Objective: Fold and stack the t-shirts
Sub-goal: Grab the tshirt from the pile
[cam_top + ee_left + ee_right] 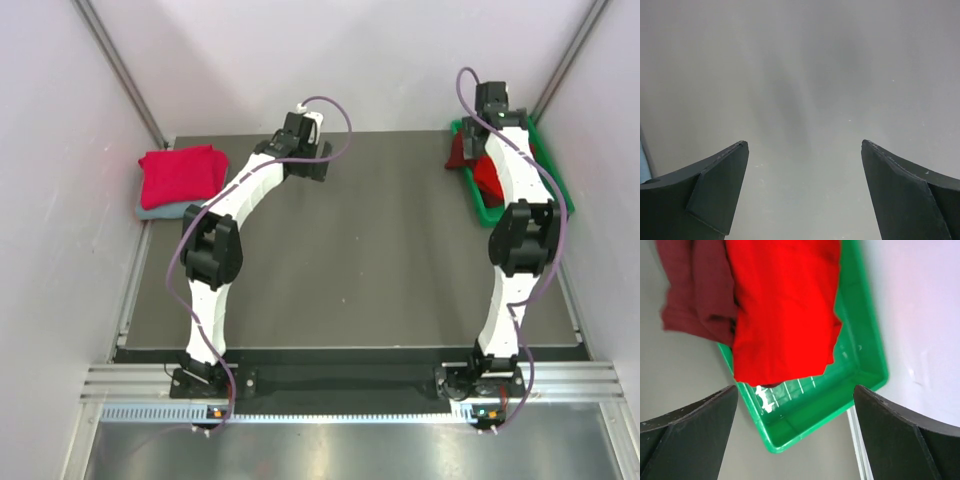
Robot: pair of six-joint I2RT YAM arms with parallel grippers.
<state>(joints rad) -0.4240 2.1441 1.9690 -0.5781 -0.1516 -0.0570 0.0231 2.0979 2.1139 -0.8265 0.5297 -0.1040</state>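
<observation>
Where the right claw [795, 390] hangs: above one corner of the green tray [867, 367], jaws wide, gripping nothing.
Left claw [804, 142]: also wide and empty, near the far edge of the bench [380, 260], well apart from any cloth.
Step in hand: most likely fetching the next shirt from the tray.
Doing it well: descend on the bright red shirt [785, 310], pinch it near an edge rather than mid-bunch, then lift clear of the tray wall so its neighbour is not dragged along.
Bright red shirt: soft, rumpled, lying in the tray.
Dark maroon shirt [695, 290]: creased, spilling over the tray's rim.
Tray: hard glossy plastic with a ribbed floor and raised rim.
Stack: crimson-pink shirt [180, 175] folded into a neat rectangle atop the grey-blue shirt [160, 211], at the bench's far left corner.
</observation>
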